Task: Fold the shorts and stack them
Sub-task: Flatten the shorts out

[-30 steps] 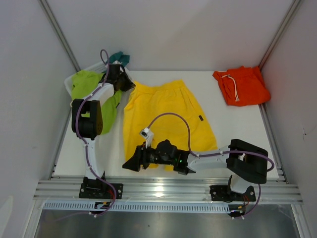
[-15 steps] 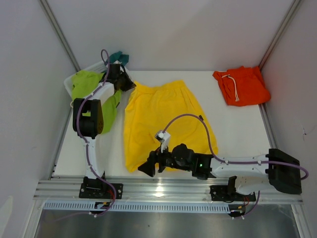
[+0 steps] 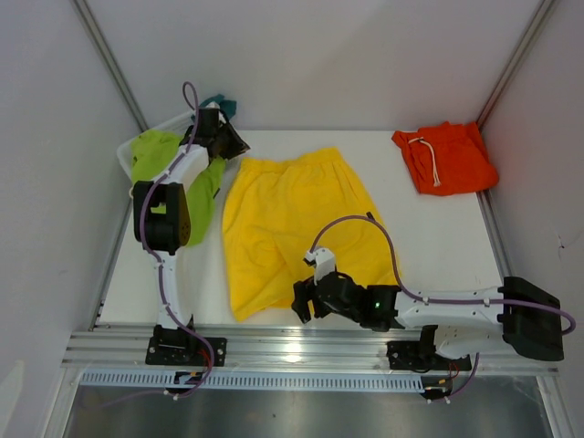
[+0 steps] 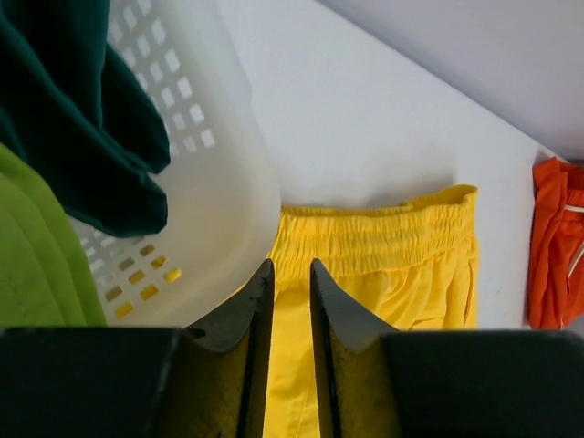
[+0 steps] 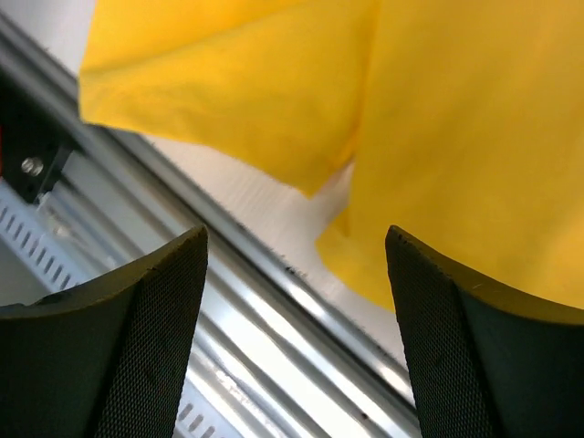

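Observation:
The yellow shorts lie spread flat mid-table, waistband toward the back. My left gripper hovers over their back-left waistband corner beside the basket. Its jaws stand a narrow gap apart, and nothing is pinched between them. My right gripper sits at the near hem. It is wide open and empty. The orange shorts with a white drawstring lie folded at the back right; their edge shows as orange fabric in the left wrist view.
A white plastic basket stands at the back left. It holds lime-green shorts that drape over its side, and teal shorts. An aluminium rail runs along the table's near edge.
The right gripper opened wide, let the yellow leg drop and drew back to the right. The left gripper parted slightly and rose off the waistband corner. The shorts now lie flatter.

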You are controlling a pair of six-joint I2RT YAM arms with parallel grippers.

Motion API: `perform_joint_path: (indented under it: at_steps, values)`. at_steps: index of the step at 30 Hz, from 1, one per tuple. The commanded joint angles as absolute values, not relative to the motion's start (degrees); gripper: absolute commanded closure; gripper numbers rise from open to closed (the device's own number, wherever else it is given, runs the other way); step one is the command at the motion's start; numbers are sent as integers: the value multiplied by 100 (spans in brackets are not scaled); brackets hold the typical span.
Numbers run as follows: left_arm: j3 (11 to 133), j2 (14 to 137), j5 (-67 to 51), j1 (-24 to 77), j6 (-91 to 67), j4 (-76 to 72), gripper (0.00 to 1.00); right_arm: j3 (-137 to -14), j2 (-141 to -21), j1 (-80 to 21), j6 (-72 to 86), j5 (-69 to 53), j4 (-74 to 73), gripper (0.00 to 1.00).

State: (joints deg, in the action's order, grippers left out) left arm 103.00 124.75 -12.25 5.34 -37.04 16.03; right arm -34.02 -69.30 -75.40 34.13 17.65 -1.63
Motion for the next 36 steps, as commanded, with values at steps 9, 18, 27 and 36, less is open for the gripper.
perform_joint_path:
  at_steps: [9,18,27,36]
  values:
    - [10617,12542,-1037,562,-3384,1687,55,-4227,-7224,-4923,3287,1310,-1167,22]
    - [10381,12340,-835,869,-3094,1653,45,-3824,-6181,-3744,3787,949,-1861,31]
    - [10784,12322,-1212,1291,-3093,1197,34,-3507,-4105,-3674,5553,1239,-3865,21]
    - [11302,13060,-1828,1634,-3893,28,30,-2989,-3718,-3647,7416,1318,-4474,1]
